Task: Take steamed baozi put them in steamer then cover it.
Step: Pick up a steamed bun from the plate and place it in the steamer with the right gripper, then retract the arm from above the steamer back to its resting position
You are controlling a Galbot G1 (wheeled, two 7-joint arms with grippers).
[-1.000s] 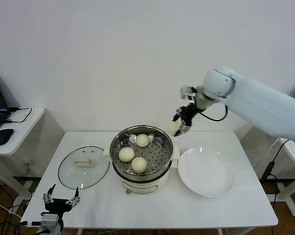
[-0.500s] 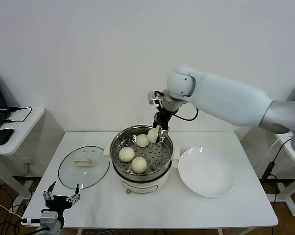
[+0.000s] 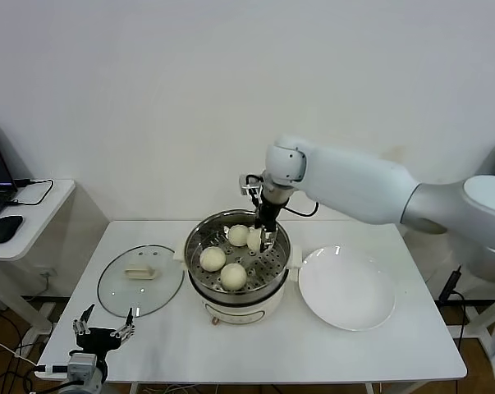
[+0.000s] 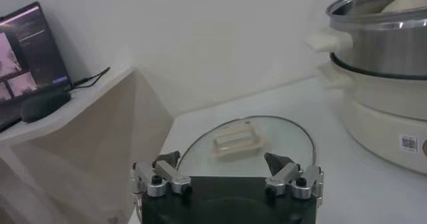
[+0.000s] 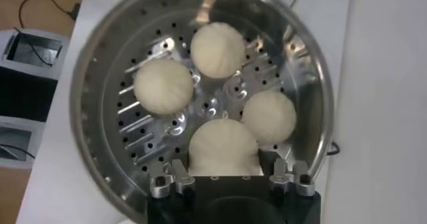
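The steamer (image 3: 237, 267) stands mid-table with three baozi on its perforated tray: one at the back (image 3: 239, 235), one on the left (image 3: 213, 258), one at the front (image 3: 233, 276). My right gripper (image 3: 262, 238) reaches down into the pot's back right and is shut on a fourth baozi (image 3: 254, 239). In the right wrist view that baozi (image 5: 223, 145) sits between the fingers just above the tray, beside the other three (image 5: 218, 49). The glass cover (image 3: 140, 279) lies flat on the table left of the steamer. My left gripper (image 3: 103, 334) is parked open at the front left, facing the cover (image 4: 243, 142).
A white plate (image 3: 347, 289) lies right of the steamer. A side table at the far left carries a laptop and a mouse (image 3: 5, 228). The table's front edge runs just behind the left gripper.
My right arm swung left from beside the steamer's right rim to over the pot and lowered the held baozi inside. The left arm stayed put.
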